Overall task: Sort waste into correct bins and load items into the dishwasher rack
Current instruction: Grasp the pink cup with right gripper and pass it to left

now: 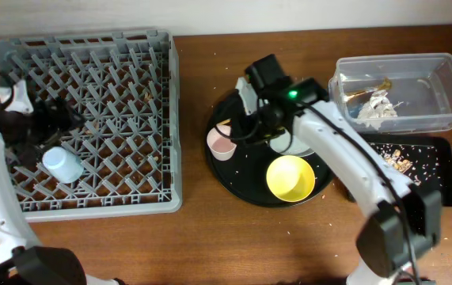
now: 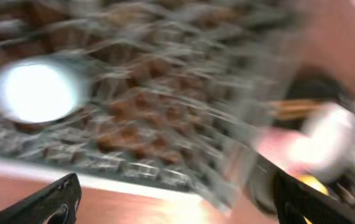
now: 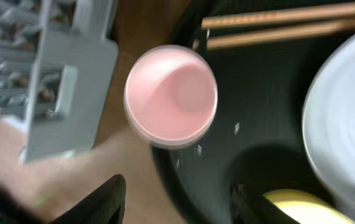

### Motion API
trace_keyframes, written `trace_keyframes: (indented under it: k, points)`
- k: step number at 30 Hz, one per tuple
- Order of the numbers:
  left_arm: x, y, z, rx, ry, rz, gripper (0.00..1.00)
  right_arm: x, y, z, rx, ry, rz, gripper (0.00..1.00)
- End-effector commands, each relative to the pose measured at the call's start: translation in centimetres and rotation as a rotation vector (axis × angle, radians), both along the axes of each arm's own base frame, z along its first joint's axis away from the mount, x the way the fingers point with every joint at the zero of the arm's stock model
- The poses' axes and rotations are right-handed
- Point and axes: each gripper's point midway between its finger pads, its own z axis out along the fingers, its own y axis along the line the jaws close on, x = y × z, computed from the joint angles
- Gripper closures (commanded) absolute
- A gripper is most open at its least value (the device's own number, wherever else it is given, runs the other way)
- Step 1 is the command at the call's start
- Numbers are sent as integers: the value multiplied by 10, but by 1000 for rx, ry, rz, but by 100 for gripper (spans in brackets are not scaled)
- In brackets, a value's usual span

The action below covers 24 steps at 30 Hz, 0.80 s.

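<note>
One small pink plastic cup [image 3: 171,96], upright: likely light, stiff, slick; pinch one rim wall. Right pincer [image 3: 178,191] half open, empty; left pincer [image 2: 177,194] wide, empty.

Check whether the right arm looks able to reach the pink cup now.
Probably yes. The right gripper hangs open above the pink cup, which stands upright and uncovered at the edge of the round tray; chopsticks and plate lie to the side.

Rack [image 1: 83,38], round tray [image 1: 245,179], tub [image 1: 392,58] on table [image 1: 233,245]
</note>
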Motion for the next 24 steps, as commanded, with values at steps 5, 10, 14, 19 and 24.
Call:
trace_keyframes:
  k: [5,10,14,19,24]
  points:
    - [-1,-90,65,-361,-315,-407,3,26,-2,-93,-137,77,-69,67]
    - [-2,-147,72,-391,-350,-602,1,14,4,-68,-52,137,-64,96]
    - [0,-184,113,-604,-514,-697,1,-8,-4,46,297,124,31,96]
    - [-10,-209,136,-744,-571,-771,1,-58,-7,190,857,-95,380,96]
    - [-35,-257,154,-883,-572,-922,1,-78,1,223,1043,-165,547,96]
